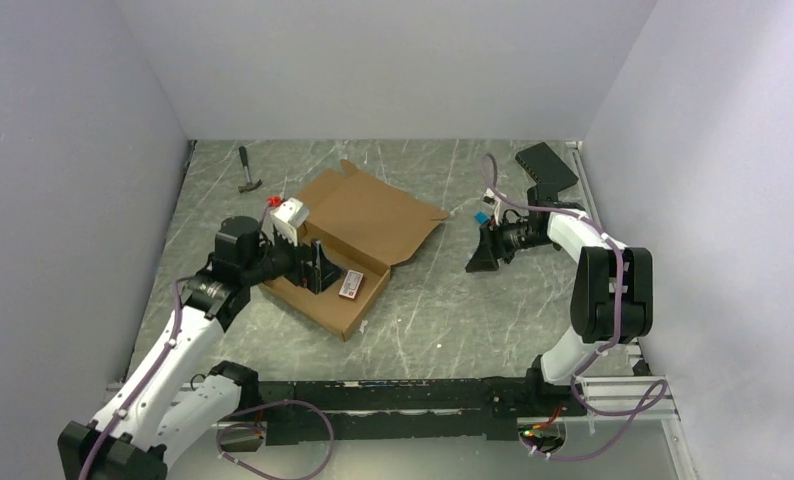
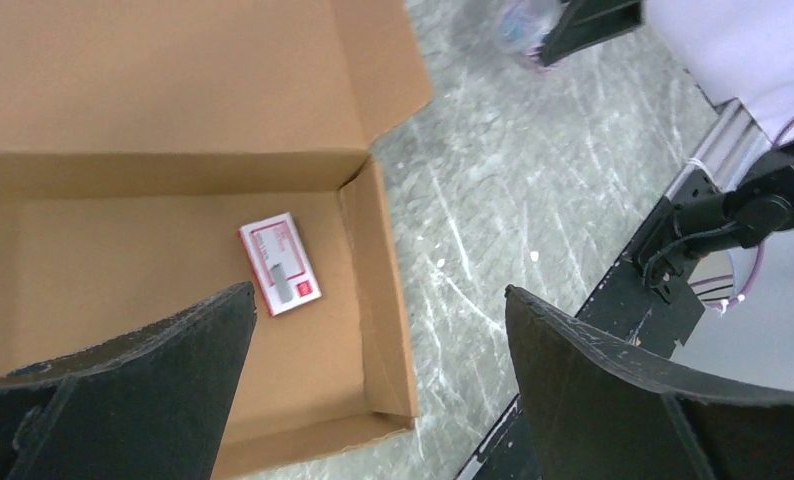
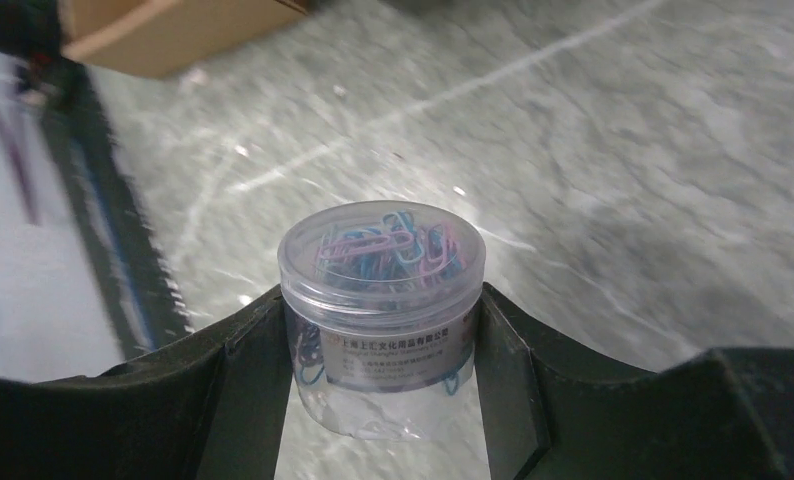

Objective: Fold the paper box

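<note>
The paper box (image 1: 358, 225) is brown corrugated cardboard. It lies left of centre with its tray toward me and its lid flap open flat toward the back right. A small red-and-white packet (image 1: 351, 284) lies inside the tray, also in the left wrist view (image 2: 279, 263). My left gripper (image 1: 318, 270) is open and empty above the tray (image 2: 173, 260), its jaws spread wide. My right gripper (image 1: 481, 258) is apart from the box, on its right, and is shut (image 3: 378, 292) on a clear round jar of coloured paper clips (image 3: 383, 250). A box corner (image 3: 173, 35) shows beyond it.
A hammer (image 1: 248, 172) lies at the back left. A flat black box (image 1: 545, 165) lies at the back right near the wall. The black base rail (image 1: 423, 395) runs along the near edge. White walls enclose the grey marbled table (image 1: 443, 310).
</note>
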You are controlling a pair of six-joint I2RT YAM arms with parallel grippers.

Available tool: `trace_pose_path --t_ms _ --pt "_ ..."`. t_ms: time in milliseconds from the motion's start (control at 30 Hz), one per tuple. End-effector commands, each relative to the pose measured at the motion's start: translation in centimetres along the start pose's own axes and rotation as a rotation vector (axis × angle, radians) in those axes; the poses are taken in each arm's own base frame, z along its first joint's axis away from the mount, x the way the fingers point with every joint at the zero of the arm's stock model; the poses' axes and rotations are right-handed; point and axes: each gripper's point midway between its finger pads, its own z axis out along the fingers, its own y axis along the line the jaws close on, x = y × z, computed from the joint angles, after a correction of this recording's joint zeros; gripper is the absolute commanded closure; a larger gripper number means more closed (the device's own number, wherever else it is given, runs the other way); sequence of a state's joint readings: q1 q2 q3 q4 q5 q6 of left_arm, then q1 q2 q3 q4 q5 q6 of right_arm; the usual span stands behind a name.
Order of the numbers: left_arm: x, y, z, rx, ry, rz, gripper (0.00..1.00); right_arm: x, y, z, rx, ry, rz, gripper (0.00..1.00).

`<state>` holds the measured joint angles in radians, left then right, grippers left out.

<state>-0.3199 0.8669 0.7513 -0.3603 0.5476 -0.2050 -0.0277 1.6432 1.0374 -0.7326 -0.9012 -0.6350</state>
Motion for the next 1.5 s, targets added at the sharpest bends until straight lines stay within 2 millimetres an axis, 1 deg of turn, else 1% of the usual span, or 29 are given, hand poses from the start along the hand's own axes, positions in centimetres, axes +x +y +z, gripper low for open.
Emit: trace_pose_path --t_ms 0,67,100,167,233,267,300,333,500,533,567,700,833,967,1100,1333,1467 --pt "-2.7 -4.0 -0.6 0.132 -0.175 0.166 0.01 -3.8 3.8 0.0 -0.227 -0.178 0.096 0.65" --pt "-2.3 -5.5 -0.3 0.146 -0.183 0.241 0.01 -4.3 4.5 0.0 -0.275 -0.205 0.13 0.65" --pt "-2.3 -5.7 -0.1 0.13 -0.192 0.28 0.0 -4.4 4.7 0.0 -0.293 -0.215 0.146 0.65" --pt "-2.2 -6.8 0.4 0.144 -0.211 0.323 0.01 -4.6 5.2 -0.1 -0.321 -0.225 0.158 0.65" --pt "-2.0 -8.1 1.1 0.173 -0.246 0.38 0.01 -4.7 5.5 -0.1 -0.338 -0.222 0.159 0.65" --pt "-2.3 -8.8 1.4 0.182 -0.287 0.42 0.0 -4.8 5.8 -0.1 -0.346 -0.219 0.157 0.65" --pt "-2.0 -9.6 1.8 0.194 -0.305 0.456 0.01 -4.9 6.0 -0.2 -0.354 -0.22 0.153 0.65" --pt "-2.0 -10.0 2.3 0.186 -0.328 0.524 0.01 -5.0 6.2 -0.3 -0.36 -0.222 0.149 0.65" --pt "-0.5 -12.5 5.6 0.1 -0.326 0.787 0.0 -5.4 7.2 -0.6 -0.384 -0.232 0.128 0.65" --pt "0.1 -13.1 6.4 0.085 -0.316 0.84 0.0 -5.4 7.3 -0.7 -0.384 -0.232 0.126 0.65" --pt "0.4 -13.6 7.2 0.064 -0.315 0.888 0.01 -5.3 7.9 -0.3 -0.398 -0.218 0.112 0.65" --pt "1.9 -15.0 10.3 -0.041 -0.284 1.005 0.01 -5.2 8.7 0.2 -0.416 -0.191 0.084 0.65" --pt "2.5 -15.2 12.5 -0.106 -0.307 0.995 0.01 -5.1 9.5 0.5 -0.431 -0.172 0.065 0.65" --pt "2.8 -15.1 13.8 -0.14 -0.349 0.954 0.0 -4.9 10.4 1.0 -0.449 -0.149 0.044 0.65" --pt "2.9 -15.2 14.8 -0.144 -0.372 0.933 0.0 -4.7 11.1 1.5 -0.465 -0.128 0.029 0.65" --pt "2.6 -14.5 16.0 -0.103 -0.402 0.815 0.01 -4.5 11.8 2.0 -0.484 -0.104 0.018 0.65" --pt "2.4 -14.0 16.6 -0.085 -0.407 0.778 0.0 -4.3 12.2 2.3 -0.493 -0.094 0.014 0.65"
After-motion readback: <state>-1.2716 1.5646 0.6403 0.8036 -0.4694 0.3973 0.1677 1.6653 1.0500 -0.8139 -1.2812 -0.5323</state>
